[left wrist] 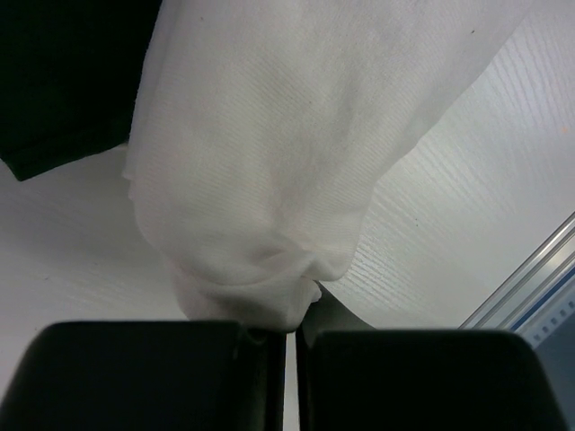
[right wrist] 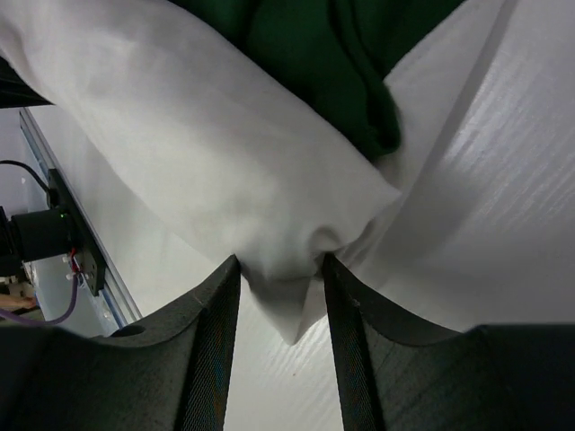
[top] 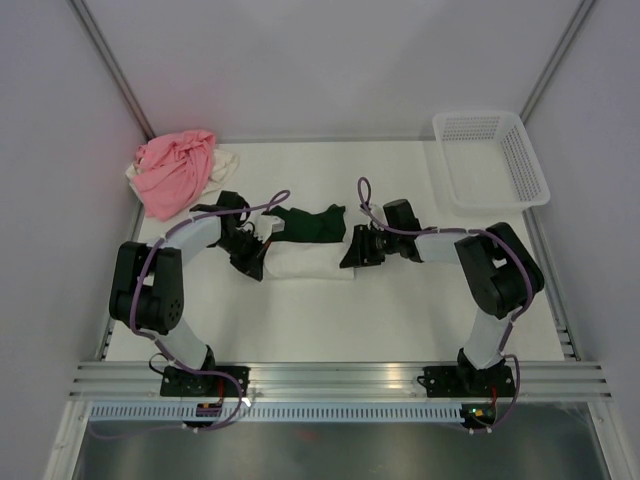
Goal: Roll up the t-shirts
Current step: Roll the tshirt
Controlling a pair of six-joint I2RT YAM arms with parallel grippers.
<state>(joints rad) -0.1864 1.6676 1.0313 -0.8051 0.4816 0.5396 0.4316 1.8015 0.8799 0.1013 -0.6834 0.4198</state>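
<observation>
Rolling the cream tee (top: 305, 262) well means turning both ends evenly and keeping the cloth taut. It lies in the middle of the table (top: 330, 320) between the hands, and the green tee (top: 310, 222) sticks out from under its far edge. The left hand (left wrist: 289, 337) is clamped on one bunched corner. The right hand (right wrist: 280, 296) has its fingers apart around the other corner, so it should close before turning. No print shows on the tee, and from above the hands cover its ends.

Cream tee (top: 305, 263), green tee (top: 312, 222), pink tee (top: 175, 172)
</observation>
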